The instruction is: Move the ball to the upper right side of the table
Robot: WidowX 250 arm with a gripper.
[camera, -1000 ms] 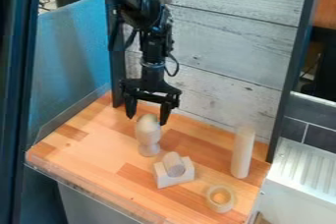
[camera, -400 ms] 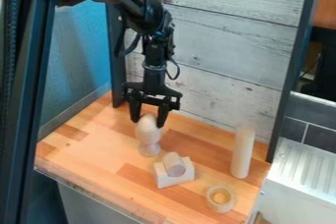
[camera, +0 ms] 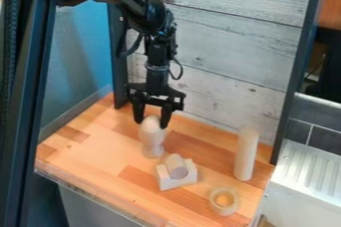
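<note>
- Tool point(camera: 152, 123): down at top of ball, upper L part of tabletop point(camera: 86, 154); can't tell how far open or if it's got hold.
- Ball point(camera: 152, 129): pale, round, on small stand point(camera: 152, 150).
- Notched block point(camera: 178, 181) w/ short cyl. point(camera: 176, 167) on it, nr stand.
- Tall cyl. point(camera: 246, 156): upright, R side.
- Ring point(camera: 223, 201): nr front R edge.
</note>
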